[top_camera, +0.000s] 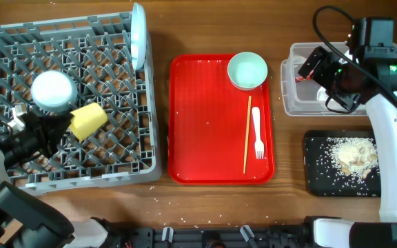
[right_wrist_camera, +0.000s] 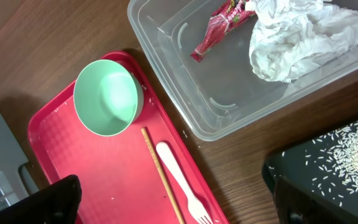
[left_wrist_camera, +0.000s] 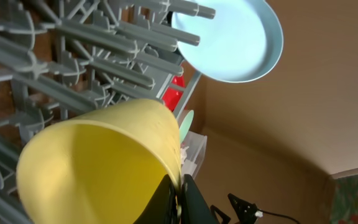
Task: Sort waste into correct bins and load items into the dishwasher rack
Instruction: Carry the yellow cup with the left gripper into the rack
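My left gripper point(top_camera: 66, 125) is shut on the rim of the yellow cup point(top_camera: 88, 120), which lies on its side on the grey dishwasher rack point(top_camera: 19, 41). The left wrist view shows the jaws point(left_wrist_camera: 180, 194) pinching the cup wall point(left_wrist_camera: 98, 162). A whitish bowl point(top_camera: 52, 90) sits upside down in the rack. The pale blue plate point(top_camera: 138, 34) stands at its right edge. My right gripper point(top_camera: 317, 65) is open and empty above the clear tub point(top_camera: 289, 103), which holds the red wrapper point(right_wrist_camera: 219, 28) and the white napkin point(right_wrist_camera: 297, 34). The green bowl point(top_camera: 247, 70), chopsticks point(top_camera: 247, 134) and fork point(top_camera: 257, 132) lie on the red tray.
The red serving tray point(top_camera: 205, 124) lies in the middle of the wooden table. The black tray point(top_camera: 319, 172) at the front right holds rice scraps point(top_camera: 353, 155). Loose grains lie on the table near the front edge. The rack fills the left side.
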{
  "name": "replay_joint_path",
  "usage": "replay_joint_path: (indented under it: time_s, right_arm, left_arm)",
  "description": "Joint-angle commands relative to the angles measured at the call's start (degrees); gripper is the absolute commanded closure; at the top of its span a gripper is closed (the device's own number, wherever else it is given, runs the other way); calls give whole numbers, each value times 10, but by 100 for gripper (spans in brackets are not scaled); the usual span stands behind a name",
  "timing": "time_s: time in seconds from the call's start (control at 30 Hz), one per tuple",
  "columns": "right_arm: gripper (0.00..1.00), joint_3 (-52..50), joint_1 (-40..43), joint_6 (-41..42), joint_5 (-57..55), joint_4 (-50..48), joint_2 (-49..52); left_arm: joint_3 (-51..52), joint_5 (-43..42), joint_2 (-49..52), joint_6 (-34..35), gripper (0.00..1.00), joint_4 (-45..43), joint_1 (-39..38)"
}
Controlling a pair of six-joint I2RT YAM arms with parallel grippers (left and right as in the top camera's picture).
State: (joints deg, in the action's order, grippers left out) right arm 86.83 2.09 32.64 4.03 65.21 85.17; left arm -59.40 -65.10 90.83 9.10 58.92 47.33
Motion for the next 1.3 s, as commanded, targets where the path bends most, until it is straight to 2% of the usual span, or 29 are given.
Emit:
replay_joint_path:
  time_s: [0.0,0.2,0.37,0.6,0.7,0.77,0.93,1.2,1.27]
  right_arm:
    - [0,8,0,-10,3,-1,-2]
    - [0,8,0,-10,3,-1,-2]
    - [0,8,0,-9,3,-1,-2]
    - [0,8,0,-9,3,-1,-2]
    - [0,8,0,-10,3,-1,-2]
    - [0,8,0,-10,3,-1,-2]
    - [0,8,0,-10,3,-1,-2]
    - [0,8,0,-10,3,-1,-2]
    - [0,8,0,-10,3,-1,-2]
  left_arm:
    - [3,-23,9,-14,96,-16,5]
    - [3,-10,9,-14,96,-11,46]
    - [3,-6,9,-25,96,5,46]
    - [3,67,9,-25,96,22,50]
    - [3,139,9,-20,96,24,69]
    - [3,157,9,-5,96,37,96]
    - [3,163,9,5,96,37,140]
    - [2,159,7,20,96,33,143]
    - [2,115,-10,-7,96,40,142]
